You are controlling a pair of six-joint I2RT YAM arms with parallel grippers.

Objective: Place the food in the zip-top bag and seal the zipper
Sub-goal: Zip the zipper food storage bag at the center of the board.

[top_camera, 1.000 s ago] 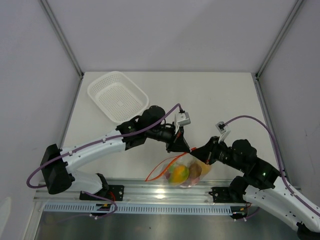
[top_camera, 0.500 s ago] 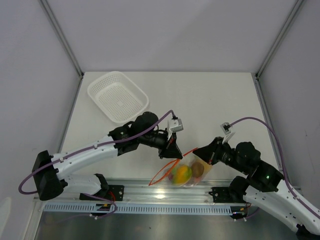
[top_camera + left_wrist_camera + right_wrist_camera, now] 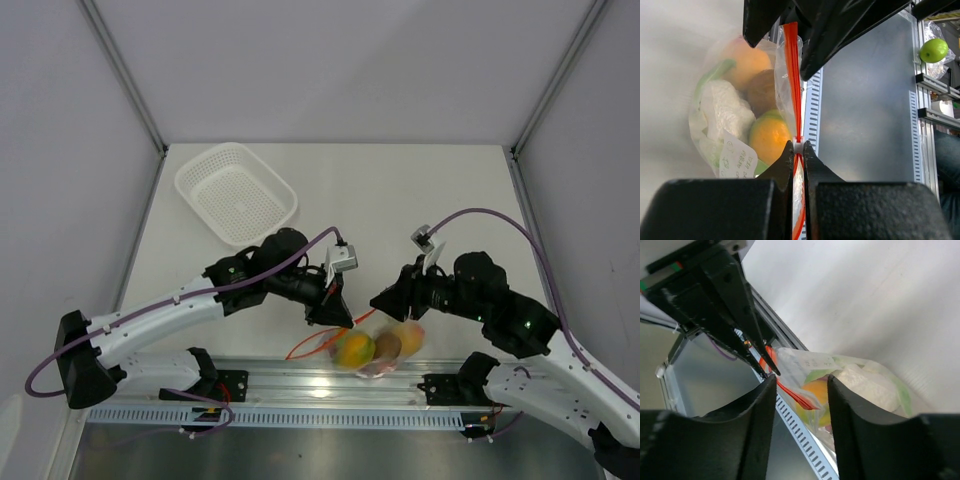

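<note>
The zip-top bag (image 3: pixel 378 347) sits at the table's near edge, clear and crinkled, holding the food: a yellow-green mango (image 3: pixel 355 349), a brown piece (image 3: pixel 387 345) and a peach-coloured piece (image 3: pixel 408 335). In the left wrist view a white-and-green piece (image 3: pixel 725 107) and an orange (image 3: pixel 742 60) also show inside. My left gripper (image 3: pixel 798 146) is shut on the zipper (image 3: pixel 792 75), right behind its white slider. My right gripper (image 3: pixel 801 382) is open just right of the bag's mouth, its fingers (image 3: pixel 752 420) apart from the plastic, with the zipper's red end (image 3: pixel 796 394) between them farther off.
A white mesh basket (image 3: pixel 237 192) stands at the back left. A metal rail (image 3: pixel 300 375) runs along the near edge under the bag. The two grippers (image 3: pixel 335 312) are close together over the bag. A green apple (image 3: pixel 933 50) lies beyond the table.
The right gripper has opened and let go of the bag's end, lifting slightly upward. The left gripper has slid down-left while shut on the zipper. The bag has sagged toward the near edge.
</note>
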